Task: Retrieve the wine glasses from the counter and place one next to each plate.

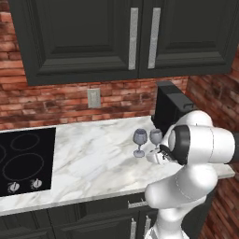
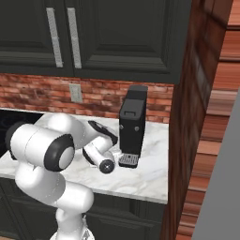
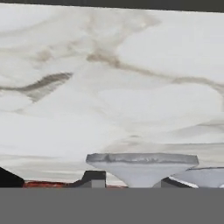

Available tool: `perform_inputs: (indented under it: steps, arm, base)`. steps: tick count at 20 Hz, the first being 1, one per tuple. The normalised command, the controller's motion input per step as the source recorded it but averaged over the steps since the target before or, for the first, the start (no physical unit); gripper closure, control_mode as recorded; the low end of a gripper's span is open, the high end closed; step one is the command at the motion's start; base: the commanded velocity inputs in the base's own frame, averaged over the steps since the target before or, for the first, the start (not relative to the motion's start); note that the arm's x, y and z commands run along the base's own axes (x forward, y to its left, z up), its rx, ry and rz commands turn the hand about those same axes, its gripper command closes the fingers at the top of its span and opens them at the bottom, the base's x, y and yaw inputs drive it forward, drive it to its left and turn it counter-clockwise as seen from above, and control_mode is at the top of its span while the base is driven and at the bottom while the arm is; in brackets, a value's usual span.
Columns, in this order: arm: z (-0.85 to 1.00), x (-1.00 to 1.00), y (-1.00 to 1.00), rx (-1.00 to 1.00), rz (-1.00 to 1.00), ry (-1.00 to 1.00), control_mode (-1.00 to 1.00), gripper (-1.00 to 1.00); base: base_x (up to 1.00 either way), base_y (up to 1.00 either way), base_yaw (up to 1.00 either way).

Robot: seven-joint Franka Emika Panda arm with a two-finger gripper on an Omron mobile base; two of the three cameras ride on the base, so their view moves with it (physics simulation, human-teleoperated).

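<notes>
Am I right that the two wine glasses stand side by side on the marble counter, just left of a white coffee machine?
Not quite: the coffee machine is black, not white, as the right base view shows. The rest holds: the two wine glasses stand side by side on the marble counter, left of it in the left base view.

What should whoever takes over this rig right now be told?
Gripper: low over the counter, fingers on either side of one glass foot. Cannot tell whether they are clamped on it.
Wine glasses: both upright on the counter, side by side, to the left of the black coffee machine.
Done: the gripper is at the first glass.
Left: grip and lift it, take it to a plate, then do the same with the second glass.
</notes>
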Motion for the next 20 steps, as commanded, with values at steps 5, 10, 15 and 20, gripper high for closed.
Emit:
perform_inputs:
  steps: [5,10,15,20]
  arm:
    - [0.08,-0.33,-0.03,0.00,0.02,-0.11,-1.00,1.00]
    - [0.57,-0.47,0.00,0.02,0.03,-0.10,-1.00,1.00]
    - [0.77,-0.48,0.00,0.08,0.01,0.00,-1.00,1.00]
    - [0.77,-0.71,0.00,0.04,0.00,0.14,-1.00,1.00]
  base:
    - [0.00,0.00,0.00]
    - [0.00,0.00,0.00]
    - [0.00,0.00,0.00]
    - [0.00,0.00,0.00]
